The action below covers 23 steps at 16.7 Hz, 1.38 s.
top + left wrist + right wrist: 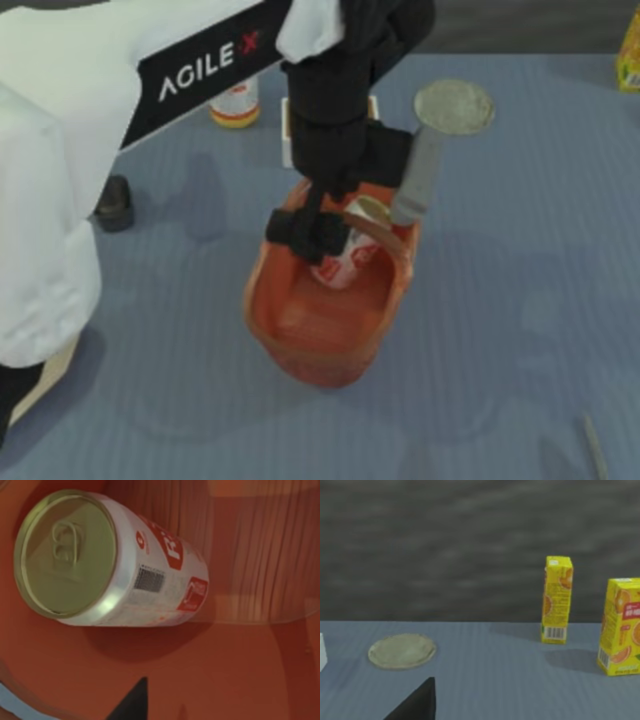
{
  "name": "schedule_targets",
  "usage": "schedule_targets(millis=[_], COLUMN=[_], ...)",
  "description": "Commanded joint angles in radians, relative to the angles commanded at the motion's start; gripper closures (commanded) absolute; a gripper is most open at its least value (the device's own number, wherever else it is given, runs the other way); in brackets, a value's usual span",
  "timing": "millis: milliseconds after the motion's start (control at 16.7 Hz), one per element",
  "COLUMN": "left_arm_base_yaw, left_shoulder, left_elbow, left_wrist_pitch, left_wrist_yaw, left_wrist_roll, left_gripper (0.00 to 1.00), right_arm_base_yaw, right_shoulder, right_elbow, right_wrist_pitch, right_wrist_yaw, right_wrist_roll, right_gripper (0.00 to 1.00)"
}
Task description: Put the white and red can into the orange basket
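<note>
Can on its side inside orange basket

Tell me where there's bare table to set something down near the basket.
Bare table opens right of the orange basket, below the round plate, and in front of the basket. It is crowded behind the basket, where a small bottle and a white box stand.

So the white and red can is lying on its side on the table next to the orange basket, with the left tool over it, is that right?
Not quite. The white and red can is lying on its side inside the orange basket, on its floor, not on the table beside it. The left wrist view shows orange floor all around it. The left tool is over it, as you said.
</note>
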Motion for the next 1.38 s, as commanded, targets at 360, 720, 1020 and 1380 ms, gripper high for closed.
schedule_targets(millis=[360,720,1020,1380], left_arm_base_yaw=[0.0,0.0,0.0,0.0], left_shoulder=[0.0,0.0,0.0,0.0], left_elbow=[0.0,0.0,0.0,0.0], left_wrist_pitch=[0.0,0.0,0.0,0.0], left_wrist_yaw=[0.0,0.0,0.0,0.0], left_wrist_roll=[0.0,0.0,0.0,0.0], left_gripper=[0.83,1.0,1.0,1.0], right_arm_base_yaw=[0.0,0.0,0.0,0.0], right_shoulder=[0.0,0.0,0.0,0.0], right_elbow=[0.0,0.0,0.0,0.0], right_wrist_pitch=[0.0,0.0,0.0,0.0], right_wrist_yaw=[0.0,0.0,0.0,0.0], right_wrist_roll=[0.0,0.0,0.0,0.0], right_gripper=[0.0,0.0,0.0,0.0])
